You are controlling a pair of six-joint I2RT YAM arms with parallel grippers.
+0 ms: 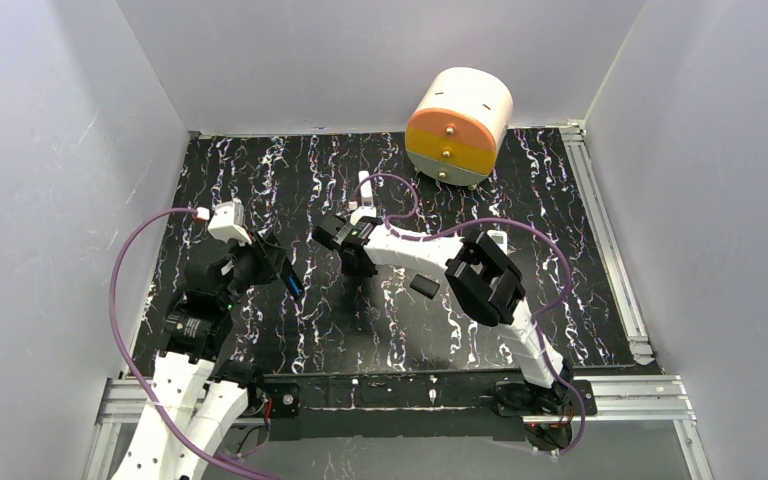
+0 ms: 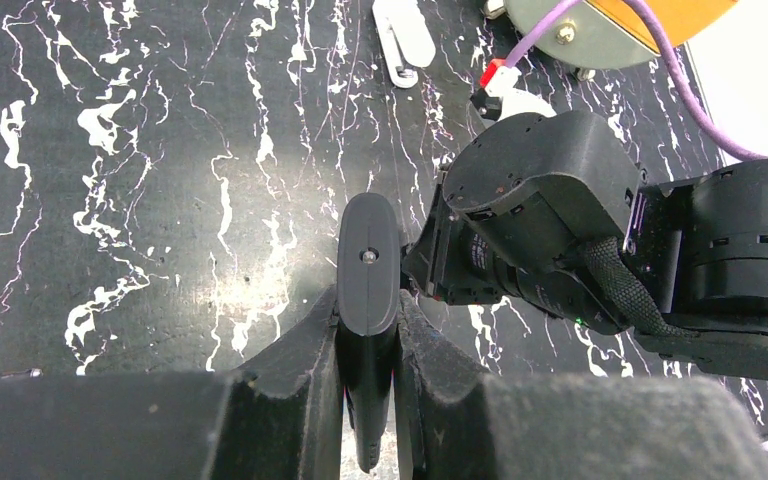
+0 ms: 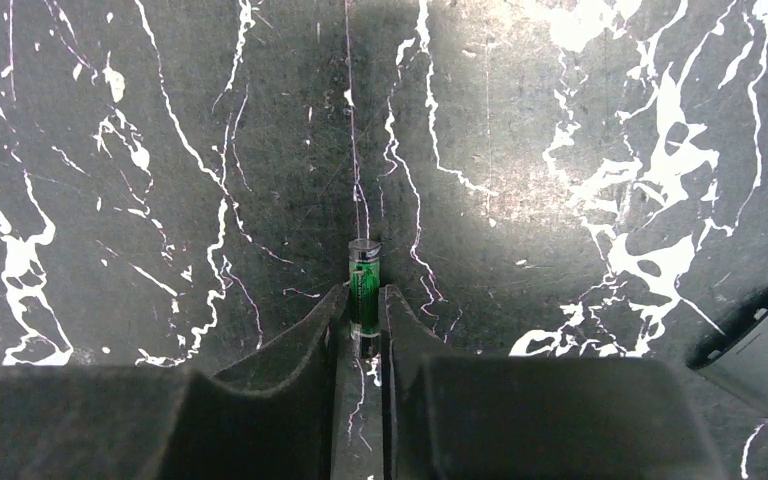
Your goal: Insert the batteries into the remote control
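**Battery in the grip, remote in the other**

At left, the left gripper [image 2: 367,305] is clamped tight on a slim dark slab [image 2: 368,250]. The slab is held edge-on, with its rounded end standing out past the fingertips. The slab is the remote control. Just to its right looms the wrist of the right arm [image 2: 540,220], close to the slab but apart from it. Beyond, a narrow white stick [image 2: 403,35] lies on the black marbled table [image 2: 110,200].

At centre, the right gripper [image 3: 364,310] is pinched almost closed on one battery [image 3: 364,270], a small green-labelled cylinder. It lies lengthwise along the fingers, with its silver end pointing out beyond the tips. The pads bear on the rear half of the barrel. Whether the battery touches the tabletop below cannot be told.

The battery should prove light and rigid, with no danger of crushing. Its glossy round barrel, though, is likely to roll or slide between flat pads. The sound hold would be across the middle of the barrel, leaving both ends free to meet the contacts. The present grip, set toward the rear, may let the nose tip if it is pressed against a spring.

Further right, a dark cylinder [image 3: 750,345] sits at the edge of the right wrist view. An orange-and-white drum-shaped box [image 1: 458,125] stands at the table's far edge. The black remote control is the slab in the left gripper.
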